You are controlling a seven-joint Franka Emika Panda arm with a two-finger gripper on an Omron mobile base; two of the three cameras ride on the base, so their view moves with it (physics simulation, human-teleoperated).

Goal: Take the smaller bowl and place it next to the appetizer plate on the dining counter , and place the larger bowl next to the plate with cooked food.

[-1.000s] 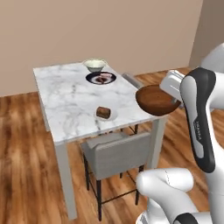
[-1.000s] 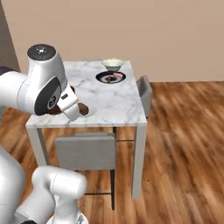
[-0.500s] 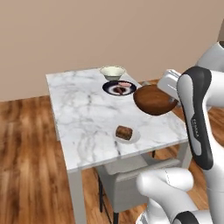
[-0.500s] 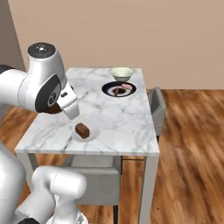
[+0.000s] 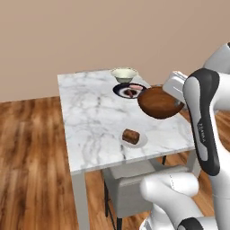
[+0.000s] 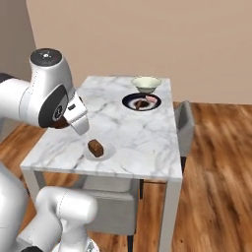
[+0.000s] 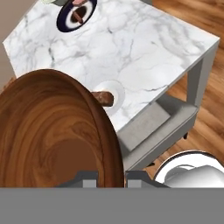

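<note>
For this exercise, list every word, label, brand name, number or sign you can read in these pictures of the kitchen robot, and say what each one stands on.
One text, not readable: a small grey marking runs lengthwise down the black panel of the arm in the left base view, too small and blurred to read.
No writing on the smaller bowl, larger bowl, appetizer plate, plate with cooked food, dining counter or chair.

No legible text anywhere; only a faint, unreadable marking along the robot arm (image 5: 203, 130).
</note>
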